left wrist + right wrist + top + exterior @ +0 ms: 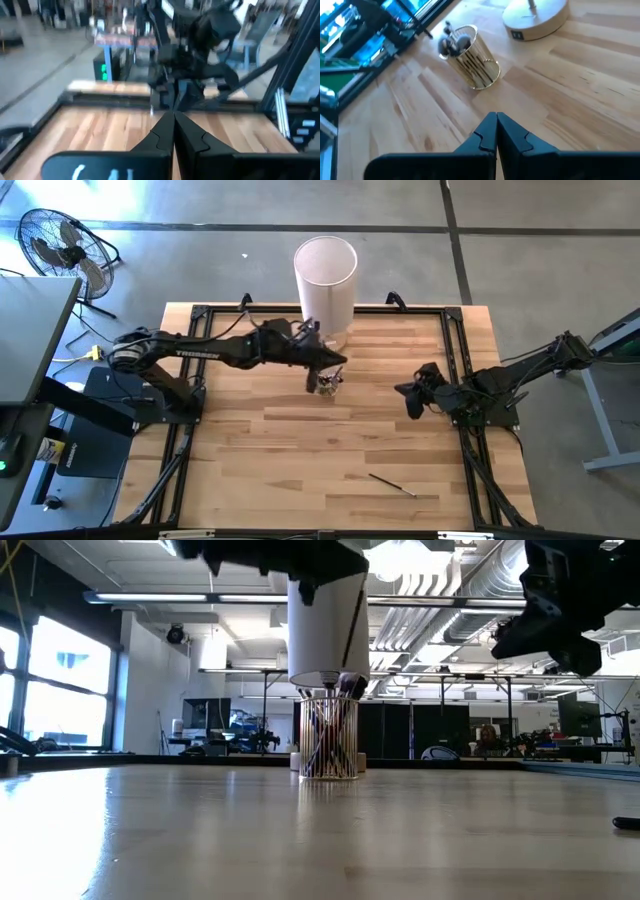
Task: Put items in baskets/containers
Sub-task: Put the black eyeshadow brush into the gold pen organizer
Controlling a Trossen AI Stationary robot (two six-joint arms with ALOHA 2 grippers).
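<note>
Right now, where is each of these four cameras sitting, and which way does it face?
High view: above the table, looking straight down; both arms show, left end effector by the glass cup.
Low view: at tabletop height, looking level across at the cup; arms enter from above.
Left wrist view: on the left arm, facing the right arm past its shut fingers.
Right wrist view: on the right arm, facing the cup past its shut fingers.
Shared: the cup of brushes.

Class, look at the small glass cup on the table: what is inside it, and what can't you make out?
The glass cup holds a bundle of makeup brushes, dark bristle tips poking above the rim. Their exact number cannot be counted; they overlap. One brush lies on the table, outside.
</note>
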